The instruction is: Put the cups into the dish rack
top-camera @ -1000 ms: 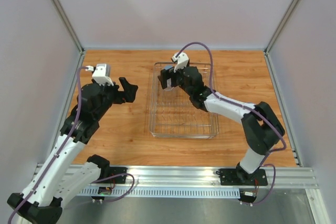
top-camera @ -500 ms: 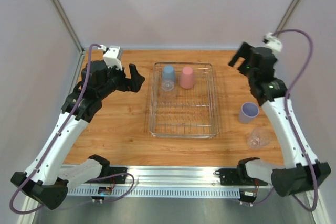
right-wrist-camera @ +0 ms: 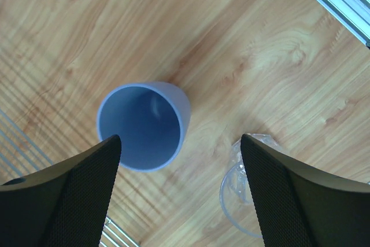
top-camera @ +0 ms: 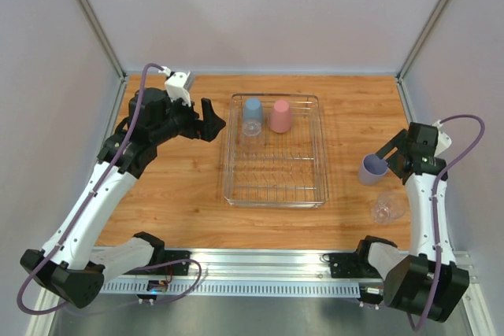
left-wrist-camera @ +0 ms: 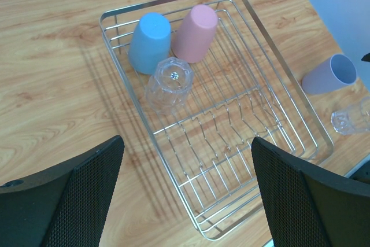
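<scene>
While the right hand (right-wrist-camera: 180,148) hangs spread wide and empty over the upright lavender cup (right-wrist-camera: 141,125) at the overhead frame's right, a clear tumbler (right-wrist-camera: 243,195) sits just beside that cup on the table (top-camera: 181,186). The left hand (left-wrist-camera: 186,143), equally spread and empty, hovers left of the dish rack (left-wrist-camera: 277,62), whose upper end holds an inverted blue cup (left-wrist-camera: 149,41), pink cup (left-wrist-camera: 195,33) and clear cup (left-wrist-camera: 169,84).

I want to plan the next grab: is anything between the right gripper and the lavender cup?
Nothing visible. The open right gripper hangs over the upright lavender cup; the clear cup stands beside it, apart.
</scene>
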Action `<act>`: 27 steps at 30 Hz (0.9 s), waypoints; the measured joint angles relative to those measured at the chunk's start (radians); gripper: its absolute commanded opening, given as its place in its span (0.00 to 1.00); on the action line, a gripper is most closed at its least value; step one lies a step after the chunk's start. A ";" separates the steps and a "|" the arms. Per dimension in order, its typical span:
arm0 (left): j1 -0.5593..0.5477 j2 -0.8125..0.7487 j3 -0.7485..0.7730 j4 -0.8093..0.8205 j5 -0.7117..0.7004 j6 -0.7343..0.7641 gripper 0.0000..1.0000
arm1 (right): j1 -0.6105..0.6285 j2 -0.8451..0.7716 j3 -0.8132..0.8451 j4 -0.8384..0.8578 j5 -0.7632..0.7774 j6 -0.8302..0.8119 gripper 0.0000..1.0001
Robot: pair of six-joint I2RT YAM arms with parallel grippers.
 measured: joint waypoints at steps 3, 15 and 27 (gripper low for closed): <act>0.000 0.000 0.000 -0.005 0.000 0.000 1.00 | -0.026 0.016 -0.046 0.026 -0.021 -0.010 0.77; 0.000 0.000 0.000 -0.026 -0.001 0.005 1.00 | -0.032 0.119 -0.124 0.188 -0.076 -0.055 0.39; 0.000 0.078 0.081 -0.091 -0.006 -0.055 1.00 | -0.012 0.129 -0.086 0.193 -0.121 -0.103 0.00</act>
